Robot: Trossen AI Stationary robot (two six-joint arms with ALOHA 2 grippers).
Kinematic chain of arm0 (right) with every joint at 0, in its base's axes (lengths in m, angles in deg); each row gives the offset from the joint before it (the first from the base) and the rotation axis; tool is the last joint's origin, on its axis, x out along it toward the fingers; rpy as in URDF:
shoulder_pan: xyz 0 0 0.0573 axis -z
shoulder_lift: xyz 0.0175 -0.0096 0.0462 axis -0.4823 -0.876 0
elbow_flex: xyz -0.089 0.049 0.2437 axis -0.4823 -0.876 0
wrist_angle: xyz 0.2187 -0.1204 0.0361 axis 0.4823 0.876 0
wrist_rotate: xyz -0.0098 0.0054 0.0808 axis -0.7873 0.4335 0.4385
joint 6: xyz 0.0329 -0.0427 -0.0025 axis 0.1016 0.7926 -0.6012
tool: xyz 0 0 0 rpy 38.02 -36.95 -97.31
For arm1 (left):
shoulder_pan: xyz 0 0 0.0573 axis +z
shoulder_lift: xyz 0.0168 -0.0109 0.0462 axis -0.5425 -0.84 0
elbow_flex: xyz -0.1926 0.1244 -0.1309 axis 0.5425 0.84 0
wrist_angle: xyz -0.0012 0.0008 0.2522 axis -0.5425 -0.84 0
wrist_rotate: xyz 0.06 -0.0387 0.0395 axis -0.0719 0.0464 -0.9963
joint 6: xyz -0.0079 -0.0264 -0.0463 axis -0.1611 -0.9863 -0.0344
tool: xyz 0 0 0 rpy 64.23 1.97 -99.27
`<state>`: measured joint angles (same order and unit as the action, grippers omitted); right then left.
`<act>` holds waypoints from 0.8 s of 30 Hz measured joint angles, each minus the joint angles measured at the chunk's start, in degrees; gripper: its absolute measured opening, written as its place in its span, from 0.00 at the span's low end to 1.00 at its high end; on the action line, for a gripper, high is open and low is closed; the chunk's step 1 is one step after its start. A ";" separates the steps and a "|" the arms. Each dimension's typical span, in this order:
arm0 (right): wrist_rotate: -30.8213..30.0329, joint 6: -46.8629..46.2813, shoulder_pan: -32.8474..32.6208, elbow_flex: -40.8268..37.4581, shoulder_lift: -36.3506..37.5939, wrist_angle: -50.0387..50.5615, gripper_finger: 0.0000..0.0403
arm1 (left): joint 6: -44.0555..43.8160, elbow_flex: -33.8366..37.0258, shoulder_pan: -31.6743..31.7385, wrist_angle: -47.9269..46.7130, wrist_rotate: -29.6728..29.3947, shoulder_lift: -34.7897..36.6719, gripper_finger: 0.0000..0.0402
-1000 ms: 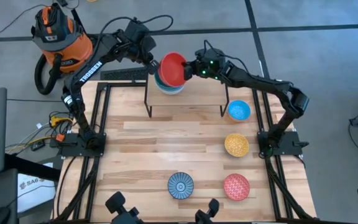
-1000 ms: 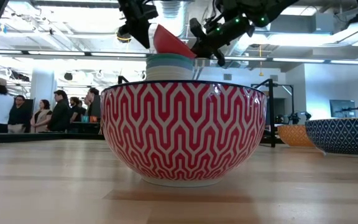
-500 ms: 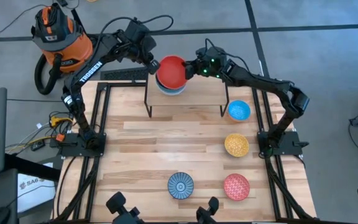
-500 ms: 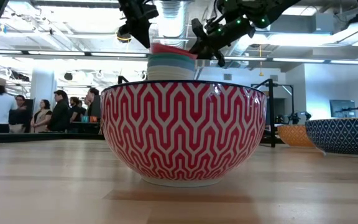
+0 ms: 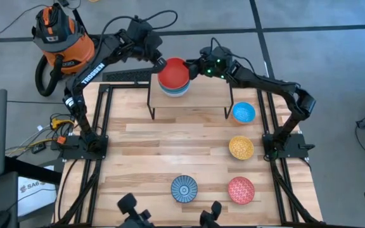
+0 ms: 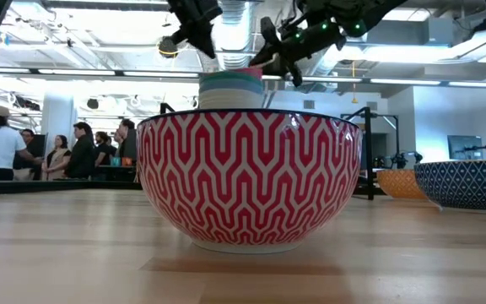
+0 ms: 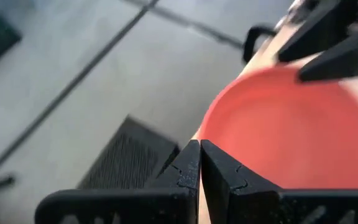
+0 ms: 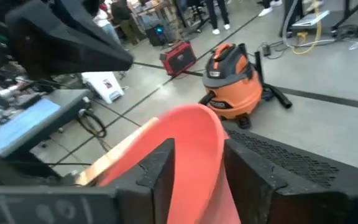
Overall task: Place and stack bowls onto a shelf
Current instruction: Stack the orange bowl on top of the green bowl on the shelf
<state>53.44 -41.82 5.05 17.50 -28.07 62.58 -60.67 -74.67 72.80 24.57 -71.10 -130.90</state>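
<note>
Stack: you have a red bowl (image 5: 173, 72) sitting on top of a pile of bowls (image 6: 230, 89) at the left end of the shelf (image 5: 208, 95).
Right gripper (image 5: 194, 68): its fingers straddle the red bowl's rim with a gap either side, so you look to have let go or be about to.
Left gripper (image 5: 159, 64): fingers pressed together, holding nothing, just beside the red bowl's other edge.
Done: by my count four bowls are stacked.
Left: you have four on the table: blue bowl (image 5: 243, 113), yellow bowl (image 5: 241, 147), pink-red bowl (image 5: 241, 190) and patterned blue bowl (image 5: 184, 188).
</note>
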 joint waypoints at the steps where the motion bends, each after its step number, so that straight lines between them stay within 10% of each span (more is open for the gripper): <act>1: 0.62 -0.18 0.00 0.36 0.45 0.25 0.42 | 0.81 0.00 -0.19 1.67 0.83 -0.02 0.00; 9: -4.44 -4.18 -0.15 1.85 9.73 9.35 0.44 | 1.83 1.92 0.08 18.01 6.05 -3.78 0.00; 24: -13.41 -0.29 -0.09 1.85 19.82 25.24 0.41 | 2.84 1.94 -1.78 21.36 5.80 -10.76 0.00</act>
<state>40.03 -42.11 4.96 19.35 -8.24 87.81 -57.83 -72.72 71.02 45.93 -65.30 -141.66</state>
